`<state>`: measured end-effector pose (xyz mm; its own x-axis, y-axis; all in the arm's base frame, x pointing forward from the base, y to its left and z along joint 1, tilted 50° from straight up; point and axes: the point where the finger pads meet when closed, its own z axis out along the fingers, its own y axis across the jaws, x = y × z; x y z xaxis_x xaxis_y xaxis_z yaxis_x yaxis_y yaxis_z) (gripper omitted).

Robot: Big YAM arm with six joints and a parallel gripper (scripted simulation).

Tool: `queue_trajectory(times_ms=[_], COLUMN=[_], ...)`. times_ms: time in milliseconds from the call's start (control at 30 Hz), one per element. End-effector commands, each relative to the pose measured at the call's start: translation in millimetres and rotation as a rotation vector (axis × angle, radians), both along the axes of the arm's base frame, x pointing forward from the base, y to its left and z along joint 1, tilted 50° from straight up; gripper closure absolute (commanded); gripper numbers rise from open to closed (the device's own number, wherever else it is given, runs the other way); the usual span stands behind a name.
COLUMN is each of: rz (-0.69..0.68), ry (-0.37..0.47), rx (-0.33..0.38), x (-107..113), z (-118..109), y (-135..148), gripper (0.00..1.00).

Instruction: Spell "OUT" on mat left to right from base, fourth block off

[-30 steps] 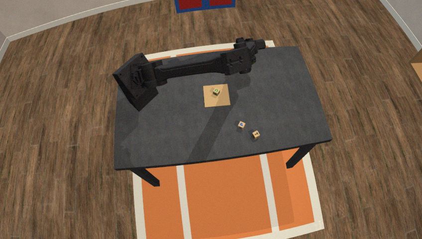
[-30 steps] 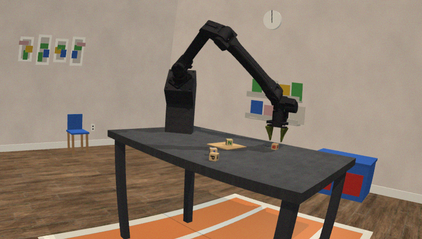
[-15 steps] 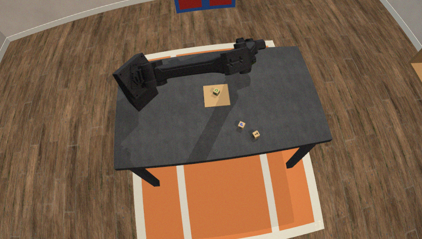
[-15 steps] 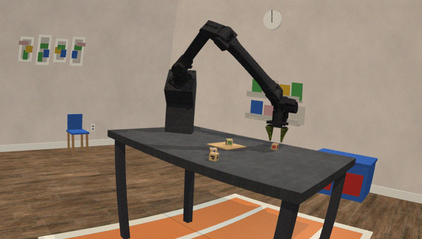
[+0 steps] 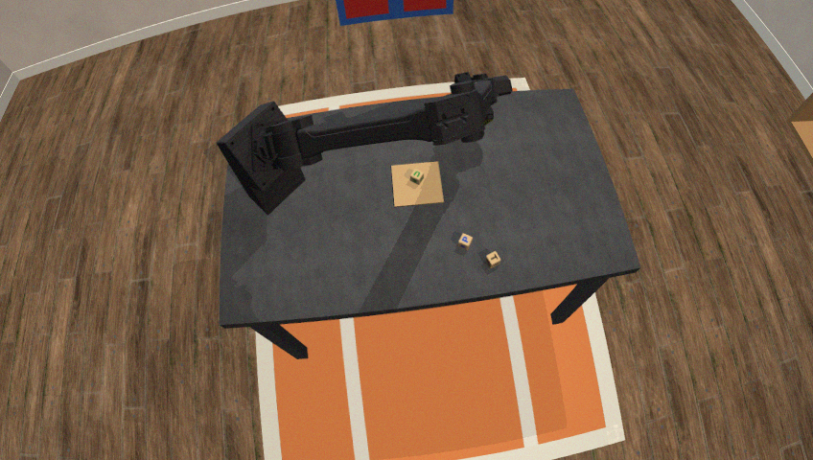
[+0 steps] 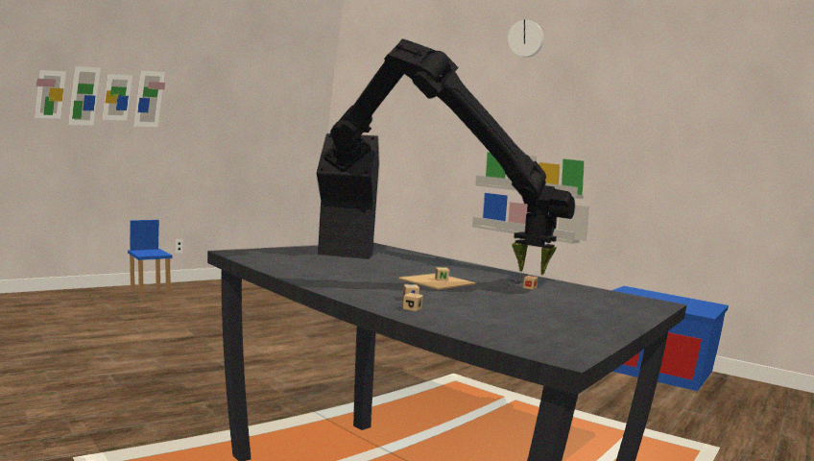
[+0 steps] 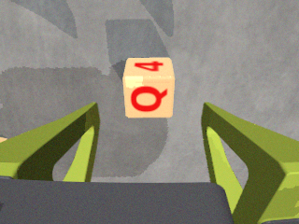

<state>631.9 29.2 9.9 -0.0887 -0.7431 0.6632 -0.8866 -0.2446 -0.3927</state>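
gripper (image 7: 149,144) part-open, empty, above far red-lettered block (image 7: 149,88) | small, stiff, likely light | you'd pinch its opposite side faces

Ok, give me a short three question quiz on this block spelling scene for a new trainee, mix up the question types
1. True or false: the gripper is shut on the red-lettered block.
2. Multiple choice: how many blocks lie on the mat? A) none B) one C) two
3. Short answer: where does the red-lettered block sit relative to the gripper's fingers in the wrist view?

Key
1. False. The gripper is open and hangs above the block, which rests on the table.
2. B. Only the green-lettered block is on it; the blue-lettered block and the black-lettered block lie off it.
3. Centred in the gap between them, untouched.
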Motion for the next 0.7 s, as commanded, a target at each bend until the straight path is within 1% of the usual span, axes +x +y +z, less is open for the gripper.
queue_trajectory(times_ms=[0, 200, 467, 533, 567, 667], rz=[0.003, 0.0, 0.0, 0.0, 0.0, 0.0], ry=[-0.01, -0.016, -0.015, -0.015, -0.008, -0.014], rx=[0.002, 0.004, 0.003, 0.003, 0.001, 0.003], x=[9, 13, 20, 20, 18, 24], z=[-1, -1, -11, -11, -15, -17], y=[-2, -6, -16, -16, -18, -21], gripper=[0.37, 0.37, 0.37, 0.37, 0.37, 0.37])
